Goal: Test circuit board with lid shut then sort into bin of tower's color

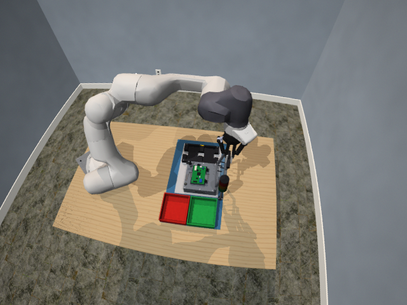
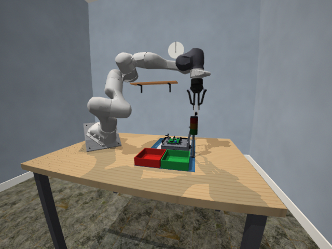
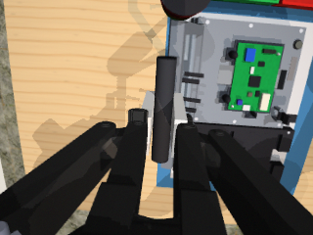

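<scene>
The green circuit board (image 3: 255, 75) (image 1: 200, 178) lies face up on the tester's grey plate, with its white connector toward the black tray (image 1: 201, 152). It also shows in the top view (image 1: 199, 175). The lid stands open, tipped up at the tester's right side, and is hard to make out. My gripper (image 3: 163, 106) is high above that side and shut on the lid's black bar handle (image 3: 163, 108), gripping near one end. It also shows in the exterior view (image 2: 196, 108). The signal tower (image 2: 193, 124) stands just below the gripper and shows no bright light.
The red bin (image 1: 175, 207) and green bin (image 1: 202, 211) stand side by side on the blue mat in front of the tester, both empty. The tray's pockets look empty. A wall shelf (image 2: 154, 83) hangs behind the arm.
</scene>
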`<state>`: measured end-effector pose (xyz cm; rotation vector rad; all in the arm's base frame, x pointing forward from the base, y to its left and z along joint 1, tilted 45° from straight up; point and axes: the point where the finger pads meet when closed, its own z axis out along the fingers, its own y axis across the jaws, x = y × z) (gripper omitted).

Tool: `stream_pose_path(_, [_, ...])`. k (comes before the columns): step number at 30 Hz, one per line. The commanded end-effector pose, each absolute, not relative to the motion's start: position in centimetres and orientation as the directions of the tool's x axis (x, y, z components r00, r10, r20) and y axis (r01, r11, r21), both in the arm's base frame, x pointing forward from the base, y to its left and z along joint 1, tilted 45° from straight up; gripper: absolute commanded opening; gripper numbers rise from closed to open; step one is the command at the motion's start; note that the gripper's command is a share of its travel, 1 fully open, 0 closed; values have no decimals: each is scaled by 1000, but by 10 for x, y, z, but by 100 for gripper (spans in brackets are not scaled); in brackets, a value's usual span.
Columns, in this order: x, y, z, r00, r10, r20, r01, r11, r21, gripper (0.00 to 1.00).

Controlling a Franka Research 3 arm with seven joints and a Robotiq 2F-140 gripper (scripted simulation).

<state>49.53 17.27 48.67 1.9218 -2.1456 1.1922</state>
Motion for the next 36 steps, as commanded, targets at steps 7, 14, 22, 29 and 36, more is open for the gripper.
stream_pose_path(7, [487, 174, 483, -237, -840, 488, -859, -52, -509, 0])
stream_pose_path(14, [481, 174, 480, -237, -840, 488, -859, -52, -509, 0])
stream_pose_path(22, [470, 175, 475, -238, -840, 488, -859, -52, -509, 0])
stream_pose_path(29, [459, 174, 470, -237, -840, 488, -859, -52, -509, 0])
stream_pose_path(36, [448, 174, 463, -237, -840, 488, -859, -52, -509, 0])
